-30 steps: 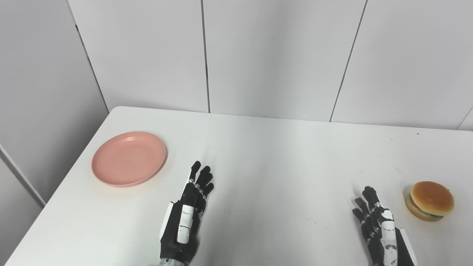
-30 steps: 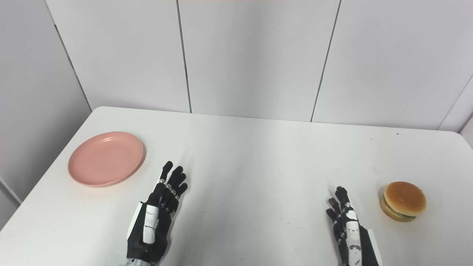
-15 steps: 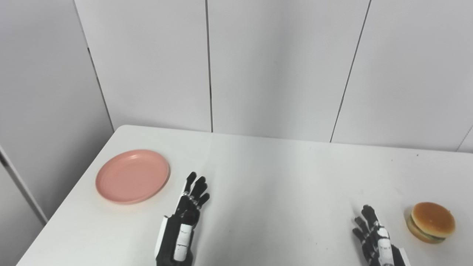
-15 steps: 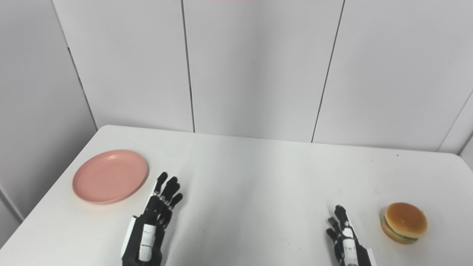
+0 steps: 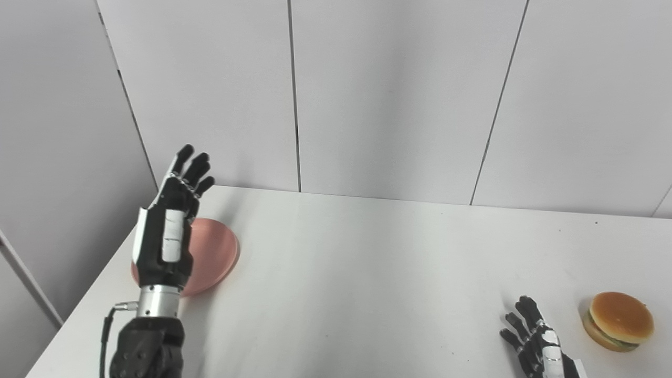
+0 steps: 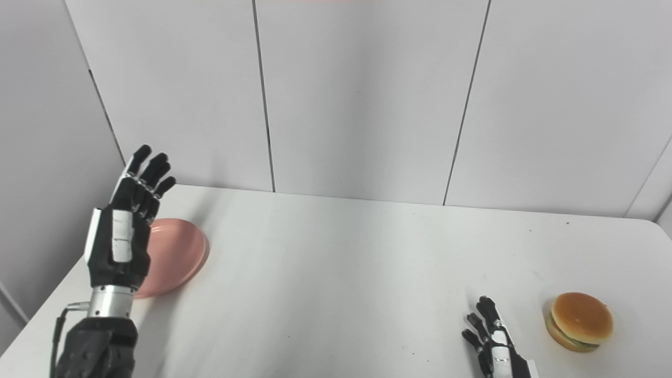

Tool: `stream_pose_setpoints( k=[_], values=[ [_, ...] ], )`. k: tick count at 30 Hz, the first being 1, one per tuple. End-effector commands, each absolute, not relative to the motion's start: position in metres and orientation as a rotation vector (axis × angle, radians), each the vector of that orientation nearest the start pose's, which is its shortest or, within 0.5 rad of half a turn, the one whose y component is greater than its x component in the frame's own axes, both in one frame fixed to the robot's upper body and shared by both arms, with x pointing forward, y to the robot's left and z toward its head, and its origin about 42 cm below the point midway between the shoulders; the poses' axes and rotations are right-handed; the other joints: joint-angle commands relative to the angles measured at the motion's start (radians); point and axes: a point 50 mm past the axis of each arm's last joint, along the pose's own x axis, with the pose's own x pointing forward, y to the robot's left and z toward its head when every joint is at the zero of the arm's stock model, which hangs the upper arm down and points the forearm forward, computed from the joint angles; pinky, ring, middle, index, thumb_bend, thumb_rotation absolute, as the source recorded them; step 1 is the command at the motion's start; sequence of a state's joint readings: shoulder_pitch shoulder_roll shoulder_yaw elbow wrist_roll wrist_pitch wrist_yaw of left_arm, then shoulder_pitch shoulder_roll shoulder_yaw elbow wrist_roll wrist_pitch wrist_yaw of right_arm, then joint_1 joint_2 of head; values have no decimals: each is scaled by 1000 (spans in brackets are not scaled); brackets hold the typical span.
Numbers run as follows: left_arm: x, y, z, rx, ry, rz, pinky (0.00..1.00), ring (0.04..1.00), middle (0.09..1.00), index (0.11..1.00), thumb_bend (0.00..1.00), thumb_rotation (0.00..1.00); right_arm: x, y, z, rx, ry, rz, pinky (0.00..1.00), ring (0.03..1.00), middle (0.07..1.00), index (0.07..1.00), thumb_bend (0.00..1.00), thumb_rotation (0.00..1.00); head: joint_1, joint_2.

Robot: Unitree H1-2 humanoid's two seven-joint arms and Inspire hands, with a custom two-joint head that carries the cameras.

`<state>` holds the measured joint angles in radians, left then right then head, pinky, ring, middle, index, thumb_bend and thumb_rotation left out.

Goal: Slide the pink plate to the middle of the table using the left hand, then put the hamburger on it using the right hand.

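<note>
White table (image 5: 367,273) under grey wall panels. Left hand (image 5: 170,231) raised at left of frame, fingers spread, empty, covering part of the plate (image 5: 215,252). Right hand (image 5: 535,346) lower right, released, beside the hamburger (image 5: 619,320). Risk: plate sits near the left edge; a downward press on its rim could tip or skid it off. Plate is pink, shallow, smooth.
</note>
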<state>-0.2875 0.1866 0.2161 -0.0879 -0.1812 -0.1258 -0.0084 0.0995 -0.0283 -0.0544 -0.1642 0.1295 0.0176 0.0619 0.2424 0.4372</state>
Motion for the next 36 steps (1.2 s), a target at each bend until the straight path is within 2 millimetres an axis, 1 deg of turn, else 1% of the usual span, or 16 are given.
stream_pose_setpoints(
  k=[1, 4, 5, 9, 14, 15, 17, 19, 22, 24, 27, 29, 31, 33, 34, 36],
  values=[
    [367, 317, 262, 29, -599, 108, 882, 922, 898, 906, 914, 872, 241, -226, 96, 123, 13, -3, 882, 919, 952, 923, 809, 1000, -1, 7],
    [378, 337, 269, 41, -588, 121, 870, 922, 897, 906, 903, 859, 239, -226, 97, 118, 12, 0, 880, 922, 955, 925, 813, 1000, -2, 17],
    [380, 340, 271, 41, -586, 123, 870, 924, 896, 906, 902, 856, 239, -226, 97, 117, 12, 0, 880, 922, 956, 927, 817, 1000, -2, 17],
    [398, 369, 275, 36, -545, 154, 866, 930, 903, 907, 918, 849, 237, -226, 98, 118, 11, 0, 878, 921, 957, 926, 821, 1000, -1, 25],
    [411, 396, 271, 43, -503, 177, 913, 975, 949, 942, 907, 851, 237, -226, 99, 110, 6, 3, 868, 922, 960, 929, 809, 1000, 3, 30],
    [413, 400, 269, 53, -499, 183, 903, 973, 949, 944, 897, 863, 237, -226, 99, 109, 6, 3, 869, 922, 961, 930, 808, 1000, 3, 30],
    [419, 414, 263, 81, -464, 227, 880, 961, 942, 941, 893, 876, 237, -227, 99, 110, 6, 4, 873, 923, 962, 934, 806, 1000, 4, 35],
    [422, 422, 257, 80, -439, 252, 859, 949, 933, 937, 881, 889, 236, -227, 100, 111, 6, 5, 879, 925, 963, 937, 791, 1000, 3, 39],
    [430, 437, 242, 2, -381, 282, 879, 955, 938, 942, 885, 875, 235, -227, 101, 111, 5, 6, 879, 926, 960, 934, 781, 1000, 2, 42],
    [433, 443, 235, -24, -354, 302, 881, 953, 939, 939, 890, 877, 234, -227, 102, 109, 4, 5, 880, 926, 959, 933, 783, 1000, 2, 46],
    [435, 449, 224, -37, -324, 324, 879, 941, 934, 954, 870, 906, 234, -228, 103, 114, 4, 4, 884, 928, 960, 935, 787, 1000, 4, 53],
    [435, 454, 217, -36, -305, 337, 833, 934, 932, 960, 875, 918, 233, -228, 104, 113, 6, 4, 883, 926, 958, 933, 798, 1000, 3, 54],
    [435, 459, 211, -40, -288, 353, 824, 930, 932, 959, 875, 909, 233, -229, 104, 111, 7, 5, 883, 927, 961, 936, 803, 1000, 5, 57],
    [434, 462, 205, -55, -265, 378, 804, 913, 922, 931, 887, 886, 233, -229, 105, 106, 5, 7, 885, 929, 964, 940, 791, 1000, 5, 58],
    [434, 463, 202, -60, -256, 388, 814, 904, 917, 914, 884, 870, 233, -229, 105, 104, 5, 8, 885, 929, 964, 941, 787, 1000, 5, 58],
    [434, 465, 196, -44, -241, 393, 813, 899, 918, 914, 875, 875, 232, -229, 105, 107, 5, 8, 884, 927, 962, 937, 794, 1000, 4, 63]
  ],
)
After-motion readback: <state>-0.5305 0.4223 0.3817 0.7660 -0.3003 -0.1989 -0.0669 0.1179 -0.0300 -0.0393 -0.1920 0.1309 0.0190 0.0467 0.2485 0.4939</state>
